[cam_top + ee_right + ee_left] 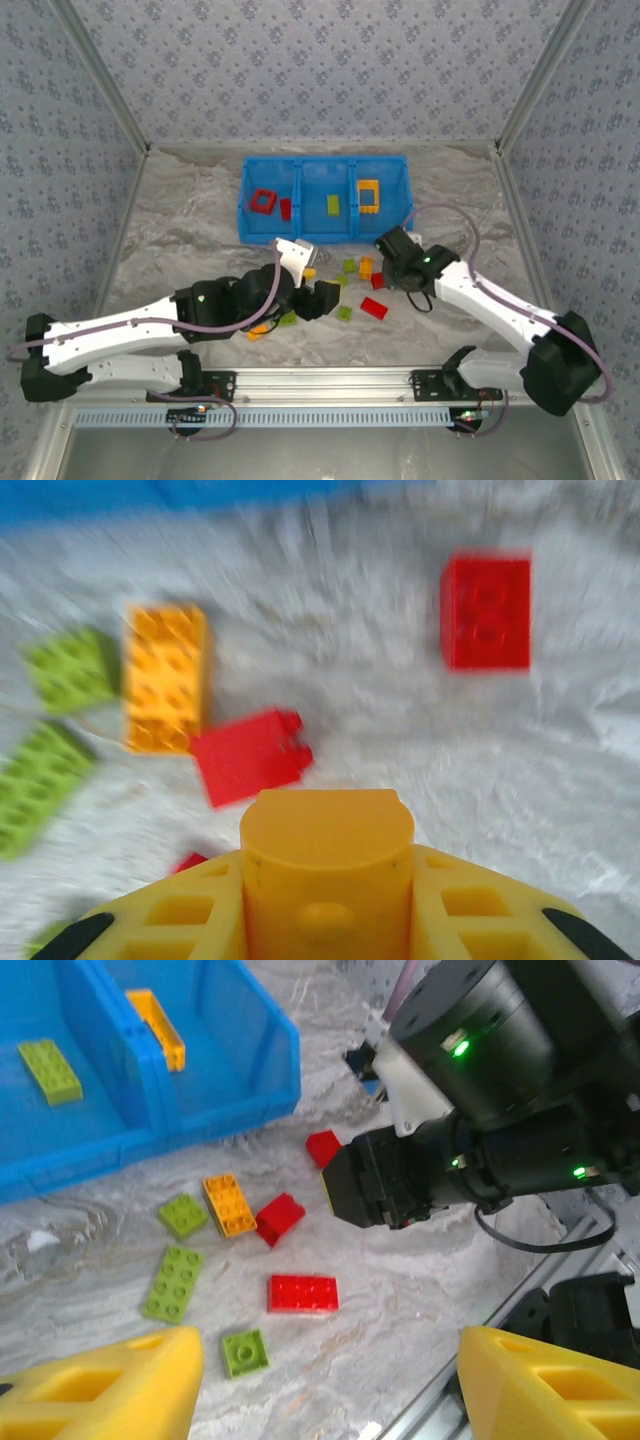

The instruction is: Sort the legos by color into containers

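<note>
The blue containers (pixel 325 232) stand at the back. The left one holds red legos (pixel 263 202), the middle one a green lego (pixel 333 205), the right one an orange frame (pixel 368 195). Loose legos lie in front: a red plate (pixel 303 1293), a green square (pixel 244 1352), a green plate (pixel 174 1282), an orange brick (pixel 230 1205) and a red brick (pixel 280 1218). My left gripper (pixel 330 1390) hangs open above the red plate and green square. My right gripper (pixel 327 825) is shut on an orange-yellow rounded lego (pixel 327 880), lifted over the pile.
My right arm's black wrist (pixel 480 1150) hangs close in front of the left gripper. More legos, green (pixel 288 318) and orange (pixel 258 330), lie by my left arm. The table's metal front rail (pixel 330 378) runs in front of the pile.
</note>
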You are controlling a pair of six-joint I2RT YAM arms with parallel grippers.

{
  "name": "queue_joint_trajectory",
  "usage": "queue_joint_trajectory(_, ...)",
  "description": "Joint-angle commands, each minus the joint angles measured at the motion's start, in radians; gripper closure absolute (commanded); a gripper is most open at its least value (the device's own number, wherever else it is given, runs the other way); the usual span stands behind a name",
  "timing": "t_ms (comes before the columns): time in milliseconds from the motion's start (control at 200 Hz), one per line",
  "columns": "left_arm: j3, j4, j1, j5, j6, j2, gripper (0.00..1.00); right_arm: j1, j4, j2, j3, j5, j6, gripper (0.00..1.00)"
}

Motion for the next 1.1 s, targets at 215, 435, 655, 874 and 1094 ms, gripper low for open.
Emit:
queue_joint_trajectory(215, 0.178, 0.002, 0.106, -0.019, 0.051, 0.120, 0.29, -0.200, -0.016, 0.453, 0.502, -0.003, -0.233, 0.72)
queue_joint_trajectory(435, 0.193, -0.014, 0.135, -0.052, 0.028, 0.137, 0.29, -0.286, -0.083, 0.828, 0.894, 0.044, -0.285, 0.72)
queue_joint_trajectory(655, 0.171, -0.054, 0.139, -0.077, 0.005, 0.114, 0.29, -0.323, -0.126, 1.044, 1.084, 0.042, -0.282, 0.69)
queue_joint_trajectory(874, 0.141, -0.074, 0.145, -0.090, -0.017, 0.088, 0.29, -0.321, -0.101, 1.083, 1.105, 0.030, -0.280, 0.56)
queue_joint_trajectory(1094, 0.139, -0.083, 0.150, -0.081, -0.032, 0.075, 0.29, -0.300, -0.135, 1.020, 1.163, 0.066, -0.284, 0.48)
